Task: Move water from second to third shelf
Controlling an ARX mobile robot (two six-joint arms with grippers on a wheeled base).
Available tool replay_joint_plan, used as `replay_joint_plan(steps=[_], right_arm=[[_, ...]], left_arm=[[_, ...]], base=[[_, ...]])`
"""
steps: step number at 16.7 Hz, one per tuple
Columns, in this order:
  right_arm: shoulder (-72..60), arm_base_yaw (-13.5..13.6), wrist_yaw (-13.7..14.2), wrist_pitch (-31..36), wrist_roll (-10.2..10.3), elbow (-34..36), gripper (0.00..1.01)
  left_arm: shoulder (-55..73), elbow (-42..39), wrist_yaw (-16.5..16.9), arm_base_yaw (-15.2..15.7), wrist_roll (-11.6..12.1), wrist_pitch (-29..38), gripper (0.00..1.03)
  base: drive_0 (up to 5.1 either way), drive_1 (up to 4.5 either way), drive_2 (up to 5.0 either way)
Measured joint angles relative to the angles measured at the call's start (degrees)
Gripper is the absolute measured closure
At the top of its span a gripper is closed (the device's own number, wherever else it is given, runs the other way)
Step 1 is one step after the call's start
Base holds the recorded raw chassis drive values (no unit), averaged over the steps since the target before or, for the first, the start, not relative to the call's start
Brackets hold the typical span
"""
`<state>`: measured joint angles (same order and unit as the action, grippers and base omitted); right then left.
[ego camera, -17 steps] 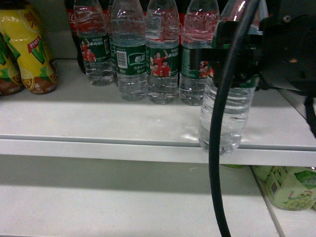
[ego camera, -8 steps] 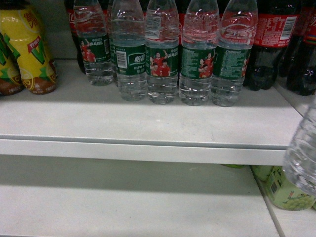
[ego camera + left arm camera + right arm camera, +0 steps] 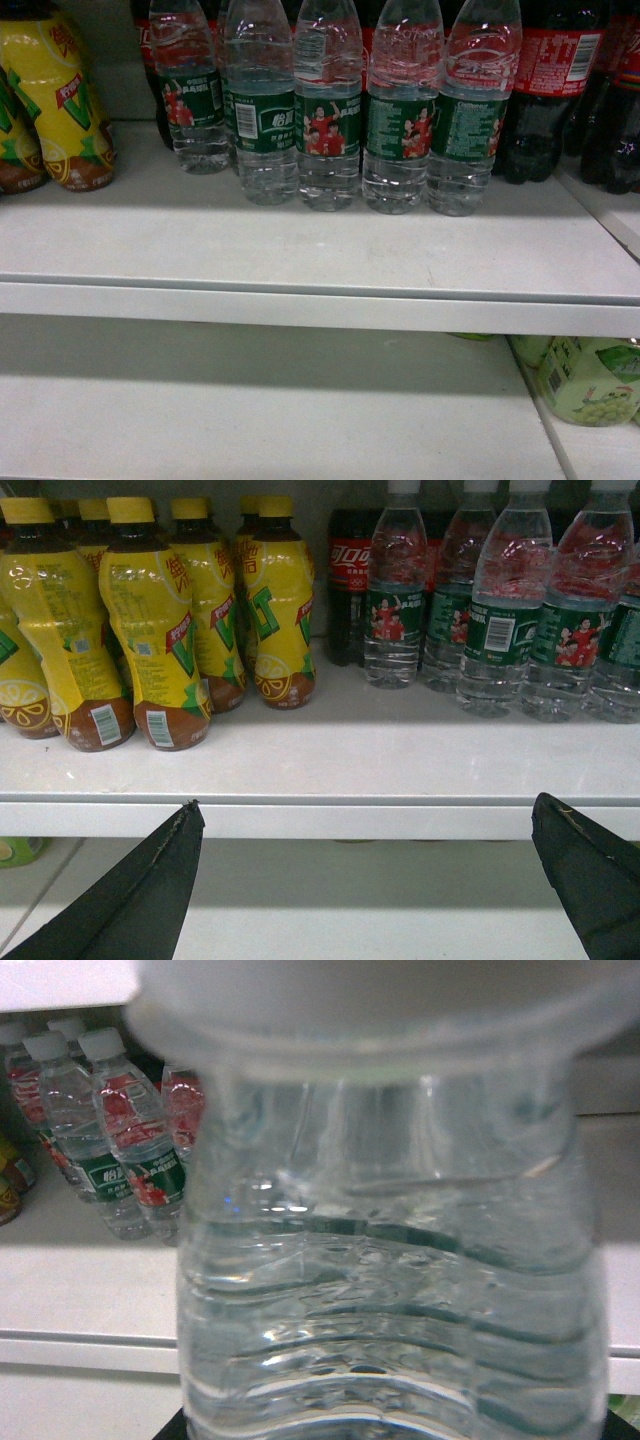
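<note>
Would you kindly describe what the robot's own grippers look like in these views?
Only the left gripper shows clearly: two matte black fingers, wedge-shaped and tapering to pointed tips, with slightly worn, pale edges. No cable or marking is visible on them. Of the right gripper, only a dark sliver at the bottom edge of its wrist view may belong to it; the head view shows neither arm.

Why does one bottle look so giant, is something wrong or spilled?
Nothing looks spilled or broken. The water bottle only seems huge because it fills the right wrist camera's view, very close. On the shelf, the other water bottles stand upright in a neat row.
</note>
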<state>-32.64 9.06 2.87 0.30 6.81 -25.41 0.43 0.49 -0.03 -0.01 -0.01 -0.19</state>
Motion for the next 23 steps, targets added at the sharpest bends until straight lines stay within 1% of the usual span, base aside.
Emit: replay_joint_plan(steps=[2, 3, 8, 11, 23], right_arm=[[0.2, -1.7, -1.1, -1.2, 0.0, 0.0, 0.58], [0.1, -2.1, -1.5, -1.6, 0.0, 0.1, 0.58], [0.3, -2.6, -1.4, -2.1, -0.2, 0.6, 0.58], [0.3, -3.5, -1.4, -2.3, 0.0, 0.6, 0.58], [0.3, -3.5, -1.5, -2.3, 0.0, 0.6, 0.58]], left_arm=[[0.0, 0.0, 0.0, 0.0, 0.0, 0.0, 0.05], [0.0, 0.0, 0.0, 0.0, 0.0, 0.0, 0.05], [0.0, 0.0, 0.0, 0.0, 0.0, 0.0, 0.05], [0.0, 0.0, 0.0, 0.0, 0.0, 0.0, 0.05], [0.0, 0.0, 0.0, 0.0, 0.0, 0.0, 0.05]], base=[[0.0, 0.0, 0.0], [0.0, 0.0, 0.0], [0.0, 0.0, 0.0], [0.0, 0.0, 0.0], [0.0, 0.0, 0.0]])
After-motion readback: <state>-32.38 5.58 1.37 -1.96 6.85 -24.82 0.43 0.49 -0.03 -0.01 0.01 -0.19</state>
